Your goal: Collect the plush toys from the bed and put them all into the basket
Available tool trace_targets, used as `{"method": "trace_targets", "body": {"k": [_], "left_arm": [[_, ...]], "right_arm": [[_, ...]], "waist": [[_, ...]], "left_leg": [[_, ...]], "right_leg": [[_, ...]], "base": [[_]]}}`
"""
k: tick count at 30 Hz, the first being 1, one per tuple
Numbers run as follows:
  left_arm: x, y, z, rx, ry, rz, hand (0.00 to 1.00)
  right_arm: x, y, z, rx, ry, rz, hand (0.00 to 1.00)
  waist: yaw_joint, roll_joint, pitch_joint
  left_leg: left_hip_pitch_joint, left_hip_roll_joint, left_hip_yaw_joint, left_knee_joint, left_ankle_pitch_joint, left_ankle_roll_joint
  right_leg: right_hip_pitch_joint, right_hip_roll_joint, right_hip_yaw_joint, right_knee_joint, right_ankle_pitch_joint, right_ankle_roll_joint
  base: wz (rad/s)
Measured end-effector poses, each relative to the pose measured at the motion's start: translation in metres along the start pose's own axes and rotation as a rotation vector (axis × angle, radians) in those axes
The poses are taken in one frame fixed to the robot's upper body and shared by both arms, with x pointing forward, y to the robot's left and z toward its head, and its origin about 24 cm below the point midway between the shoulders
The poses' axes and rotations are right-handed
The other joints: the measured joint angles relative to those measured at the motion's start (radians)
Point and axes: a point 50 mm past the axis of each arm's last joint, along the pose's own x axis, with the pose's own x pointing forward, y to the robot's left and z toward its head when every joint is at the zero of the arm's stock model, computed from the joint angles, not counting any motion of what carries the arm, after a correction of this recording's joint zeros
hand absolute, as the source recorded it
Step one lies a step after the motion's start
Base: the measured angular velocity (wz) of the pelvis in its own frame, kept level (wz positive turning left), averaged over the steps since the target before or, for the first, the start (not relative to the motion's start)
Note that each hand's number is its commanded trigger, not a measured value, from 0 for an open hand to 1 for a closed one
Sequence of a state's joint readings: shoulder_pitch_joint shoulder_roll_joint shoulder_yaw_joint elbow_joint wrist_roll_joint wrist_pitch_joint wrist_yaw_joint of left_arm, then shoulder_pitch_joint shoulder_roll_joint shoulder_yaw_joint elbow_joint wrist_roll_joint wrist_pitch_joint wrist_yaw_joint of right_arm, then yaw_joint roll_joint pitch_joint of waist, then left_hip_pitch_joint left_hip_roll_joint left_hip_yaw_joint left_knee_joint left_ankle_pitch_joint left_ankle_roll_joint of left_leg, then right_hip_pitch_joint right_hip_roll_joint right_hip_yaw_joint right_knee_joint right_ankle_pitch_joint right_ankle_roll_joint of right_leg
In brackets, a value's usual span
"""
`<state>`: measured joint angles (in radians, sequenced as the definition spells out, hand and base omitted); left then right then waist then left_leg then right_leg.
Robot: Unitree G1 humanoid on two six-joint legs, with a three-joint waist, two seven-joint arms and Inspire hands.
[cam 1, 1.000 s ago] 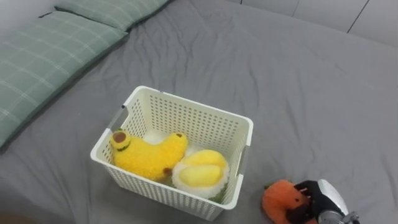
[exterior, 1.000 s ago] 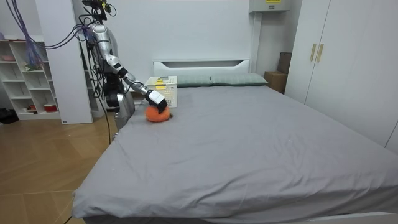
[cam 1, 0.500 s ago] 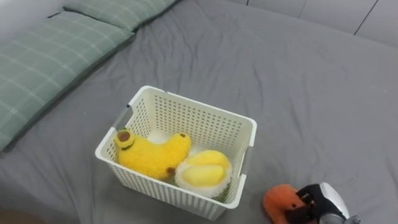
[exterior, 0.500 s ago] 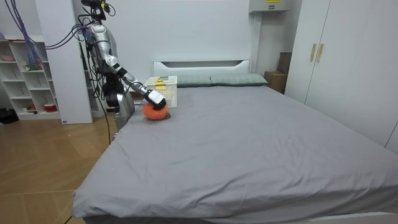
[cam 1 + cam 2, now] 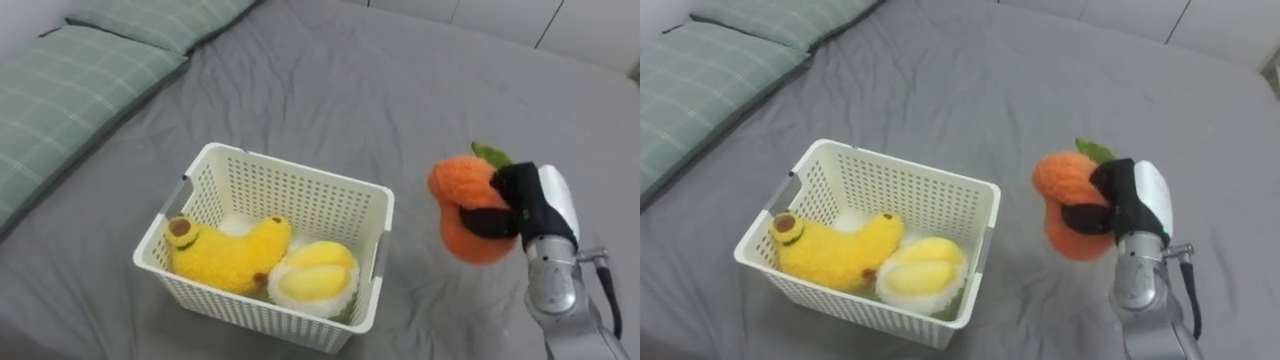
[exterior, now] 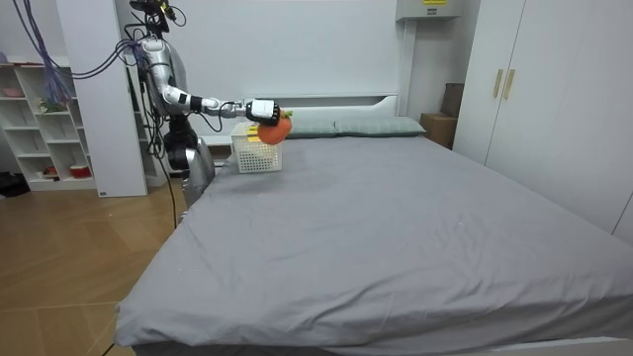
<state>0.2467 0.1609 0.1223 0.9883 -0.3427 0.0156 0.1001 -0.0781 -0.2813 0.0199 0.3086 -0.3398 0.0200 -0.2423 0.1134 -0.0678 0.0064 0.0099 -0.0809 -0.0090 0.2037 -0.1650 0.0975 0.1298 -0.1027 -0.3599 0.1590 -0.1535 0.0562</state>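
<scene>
An orange plush toy with a green leaf on top hangs in the air to the right of the basket, my right hand shut on it. In the right eye view the same orange plush toy sits in my right hand. The white slatted basket rests on the grey bed and holds a yellow plush with a brown-rimmed end and a pale round yellow plush. In the room view the right hand holds the orange toy beside the basket.
Green checked pillows lie along the bed's head. The grey bedspread stretches wide beyond the basket. In the room view I stand at the bed's head corner beside a white shelf unit; wardrobes line the right wall.
My right hand has lifted the orange toy off the bedspread and raised it to basket height. The eye views shifted slightly with my head.
</scene>
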Motion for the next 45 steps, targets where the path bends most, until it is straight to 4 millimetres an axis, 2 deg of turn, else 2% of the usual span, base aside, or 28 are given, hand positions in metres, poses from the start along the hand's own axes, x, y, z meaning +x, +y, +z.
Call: {"method": "trace_targets", "body": {"k": [5, 9, 10, 12, 15, 17, 19, 21, 23, 25, 26, 27, 28, 32, 35, 45], "left_arm": [[0.0, -0.007, -0.003, 0.007, 0.014, -0.015, 0.0], [0.0, -0.007, -0.005, 0.008, 0.025, -0.023, 0.0], [0.001, -0.009, -0.003, 0.007, 0.023, -0.032, 0.0], [0.001, -0.009, -0.002, 0.007, 0.021, -0.039, 0.0], [0.001, -0.01, -0.002, 0.03, 0.024, -0.041, 0.0], [0.001, -0.01, -0.002, 0.043, 0.031, -0.044, 0.0], [0.001, -0.009, -0.003, 0.053, 0.035, -0.04, 0.0], [0.002, -0.01, -0.001, 0.065, 0.039, -0.039, 0.0], [0.002, -0.01, -0.002, 0.074, 0.048, -0.038, 0.0], [0.002, -0.011, 0.0, 0.084, 0.042, -0.042, 0.0], [0.002, -0.013, 0.002, 0.086, 0.036, -0.046, 0.0], [0.002, -0.013, 0.003, 0.079, 0.035, -0.048, 0.0], [0.002, -0.013, 0.003, 0.073, 0.034, -0.048, 0.0], [0.002, -0.012, 0.003, 0.062, 0.035, -0.046, 0.0], [0.003, -0.014, 0.007, 0.056, 0.027, -0.049, 0.0], [0.003, -0.01, 0.006, 0.024, 0.039, -0.032, 0.0]], "right_arm": [[0.002, -0.004, 0.03, 0.031, -0.12, 0.02, 1.0], [0.009, 0.004, 0.054, 0.06, -0.191, 0.092, 1.0], [0.008, 0.005, 0.063, 0.076, -0.211, 0.114, 1.0], [0.007, 0.009, 0.083, 0.087, -0.276, 0.153, 1.0], [0.007, 0.017, 0.118, 0.08, -0.399, 0.224, 1.0], [0.004, 0.022, 0.128, 0.08, -0.434, 0.257, 1.0], [0.001, 0.03, 0.131, 0.076, -0.446, 0.289, 1.0], [-0.002, 0.042, 0.135, 0.058, -0.441, 0.36, 1.0], [-0.006, 0.051, 0.138, 0.062, -0.44, 0.402, 1.0], [-0.009, 0.058, 0.141, 0.068, -0.446, 0.436, 1.0], [-0.01, 0.061, 0.143, 0.071, -0.448, 0.45, 0.62], [-0.013, 0.064, 0.144, 0.067, -0.451, 0.466, 0.35], [-0.014, 0.067, 0.144, 0.064, -0.451, 0.476, 0.02], [-0.02, 0.085, 0.137, 0.023, -0.43, 0.55, 0.0], [-0.018, 0.089, 0.13, -0.021, -0.4, 0.557, 0.0], [-0.015, 0.092, 0.119, -0.093, -0.366, 0.551, 0.0]], "waist": [[0.031, 0.002, 0.0003], [0.043, 0.0, 0.0007], [0.064, -0.002, -0.0002], [0.08, -0.004, 0.0003], [0.113, -0.018, 0.0079], [0.132, -0.019, 0.0075], [0.15, -0.026, 0.0037], [0.187, -0.033, 0.0055], [0.199, -0.038, 0.0049], [0.213, -0.044, 0.0082], [0.229, -0.047, 0.0139], [0.242, -0.049, 0.0149], [0.246, -0.05, 0.016], [0.269, -0.06, 0.0148], [0.282, -0.065, 0.012], [0.279, -0.058, 0.0166]], "left_leg": [[0.0, 0.001, 0.001, -0.001, 0.0, 0.0], [0.0, 0.001, 0.0, -0.002, 0.0, 0.0], [0.0, 0.001, 0.002, -0.004, 0.0, 0.0], [0.0, 0.002, 0.001, -0.005, 0.0, 0.0], [-0.003, 0.001, -0.005, -0.001, 0.0, 0.0], [-0.008, -0.002, -0.014, 0.001, 0.0, 0.0], [-0.015, -0.005, -0.03, 0.004, 0.001, 0.001], [-0.02, -0.006, -0.037, 0.005, 0.003, 0.0], [-0.025, -0.009, -0.049, 0.007, 0.005, -0.001], [-0.036, -0.011, -0.061, 0.011, 0.008, -0.002], [-0.038, -0.012, -0.064, 0.016, 0.009, -0.002], [-0.042, -0.013, -0.07, 0.018, 0.009, -0.002], [-0.042, -0.014, -0.072, 0.018, 0.009, -0.002], [-0.05, -0.016, -0.078, 0.02, 0.011, -0.002], [-0.052, -0.017, -0.08, 0.023, 0.011, -0.002], [-0.053, -0.018, -0.083, 0.026, 0.011, -0.002]], "right_leg": [[-0.002, 0.0, 0.0, 0.0, 0.0, 0.0], [-0.003, 0.001, 0.002, 0.0, 0.0, 0.0], [-0.006, 0.001, 0.002, 0.001, 0.0, 0.0], [-0.008, 0.001, 0.002, 0.004, 0.0, 0.0], [-0.006, 0.001, -0.004, 0.005, 0.0, 0.0], [-0.006, -0.001, -0.017, 0.004, 0.0, 0.0], [-0.006, -0.001, -0.028, 0.002, 0.001, 0.001], [-0.006, -0.001, -0.041, -0.003, 0.002, 0.002], [-0.007, -0.001, -0.049, -0.006, 0.002, 0.002], [-0.011, -0.001, -0.054, -0.007, 0.002, 0.002], [-0.01, -0.001, -0.056, -0.007, 0.002, 0.002], [-0.011, -0.001, -0.058, -0.007, 0.002, 0.002], [-0.011, -0.002, -0.058, -0.007, 0.002, 0.002], [-0.014, -0.002, -0.058, -0.008, 0.002, 0.002], [-0.015, -0.002, -0.058, -0.008, 0.002, 0.002], [-0.013, -0.002, -0.059, -0.008, 0.002, 0.002]], "base": [[-0.01], [-0.01], [-0.05], [0.0], [0.07], [0.13], [0.21], [0.14], [0.15], [0.22], [0.19], [0.11], [0.12], [0.04], [0.0], [0.0]]}}
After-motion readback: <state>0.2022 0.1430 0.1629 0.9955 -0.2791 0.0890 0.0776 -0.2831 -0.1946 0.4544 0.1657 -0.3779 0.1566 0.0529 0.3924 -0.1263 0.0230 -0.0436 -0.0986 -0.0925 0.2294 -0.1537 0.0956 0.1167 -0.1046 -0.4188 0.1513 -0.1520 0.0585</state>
